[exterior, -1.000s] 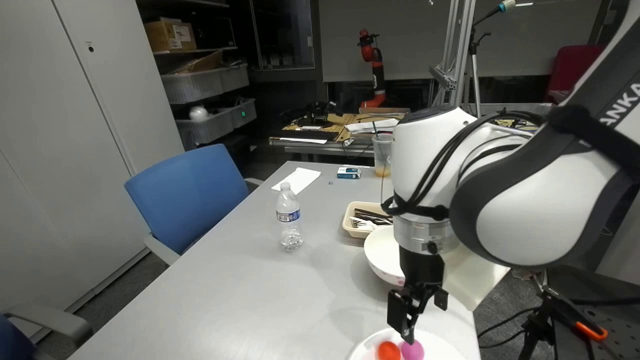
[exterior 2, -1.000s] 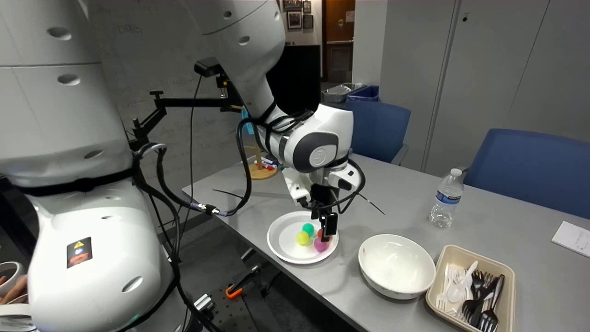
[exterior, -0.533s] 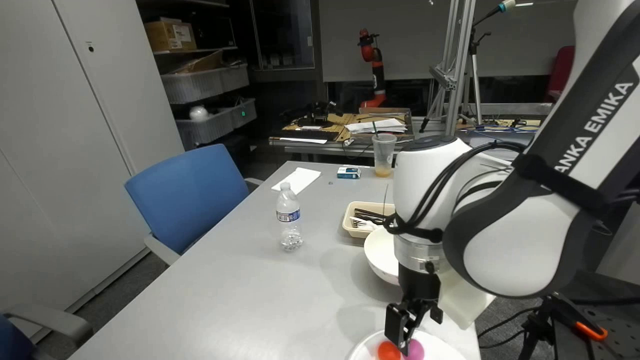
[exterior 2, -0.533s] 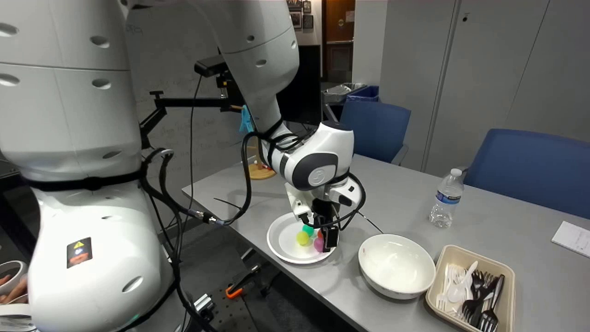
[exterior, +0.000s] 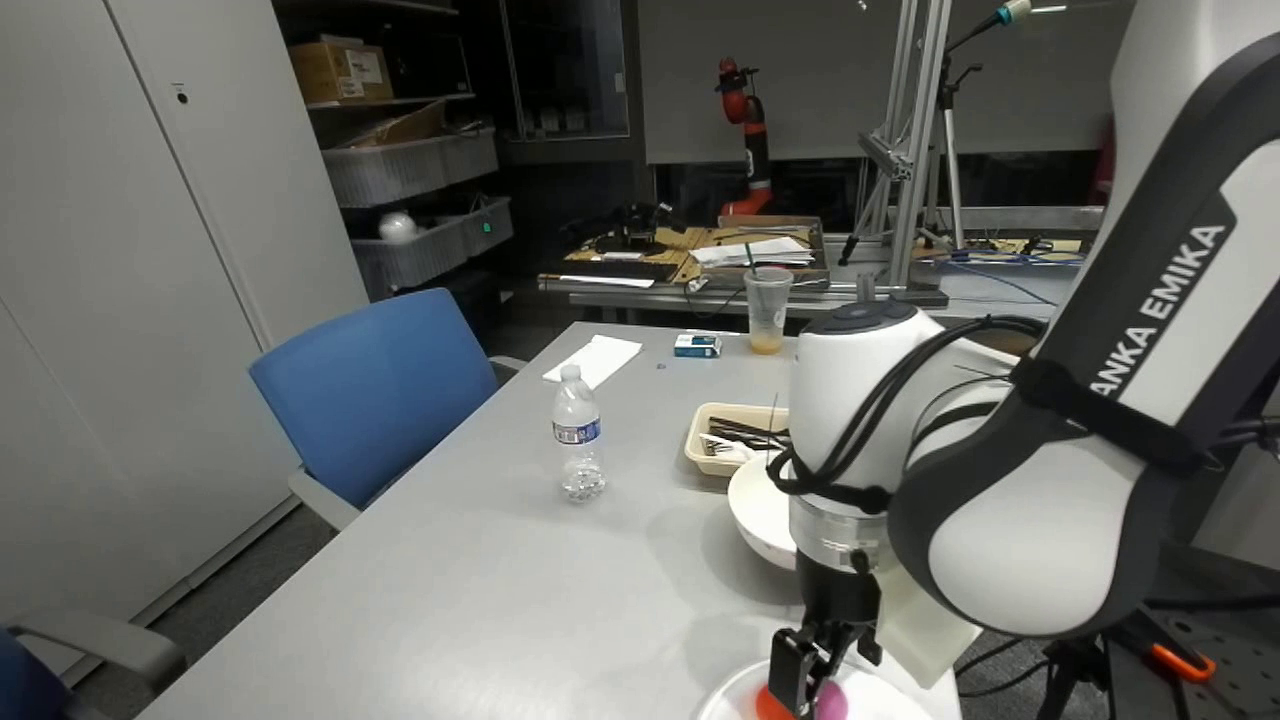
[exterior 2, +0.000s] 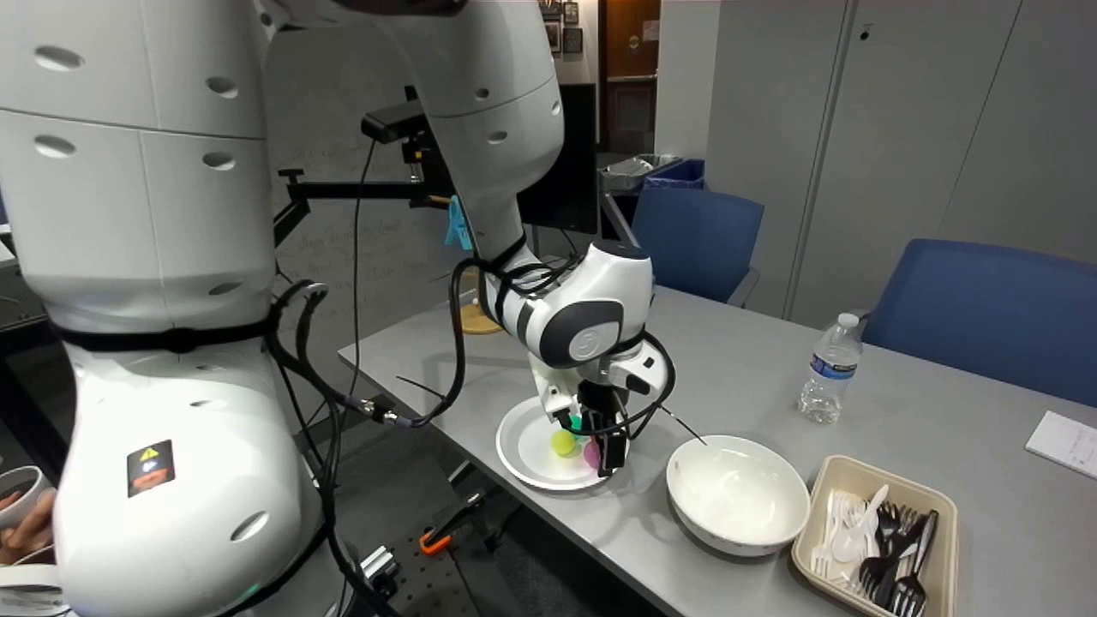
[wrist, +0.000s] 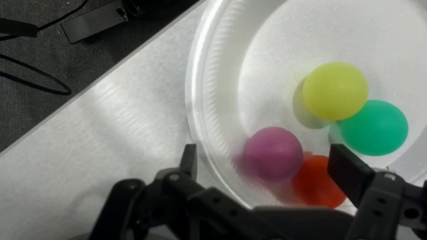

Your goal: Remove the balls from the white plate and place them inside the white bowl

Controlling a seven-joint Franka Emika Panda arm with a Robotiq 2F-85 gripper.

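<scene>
At lower centre in an exterior view, the plate (exterior 2: 519, 450) carries the yellow ball (exterior 2: 563, 443), green ball (exterior 2: 576, 424) and pink ball (exterior 2: 592, 455). My gripper (wrist: 263, 156) sits lower over the plate's right side than 1 second ago, now covering more of the red ball (wrist: 314, 182); the wrist view shows it spread wide, nothing gripped. The bowl (exterior 2: 737, 493) stands further right, unmoved.

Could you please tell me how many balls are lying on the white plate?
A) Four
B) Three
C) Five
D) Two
A, since the wrist view shows a yellow ball, a green ball, a purple ball and a red ball on the white plate.
</scene>
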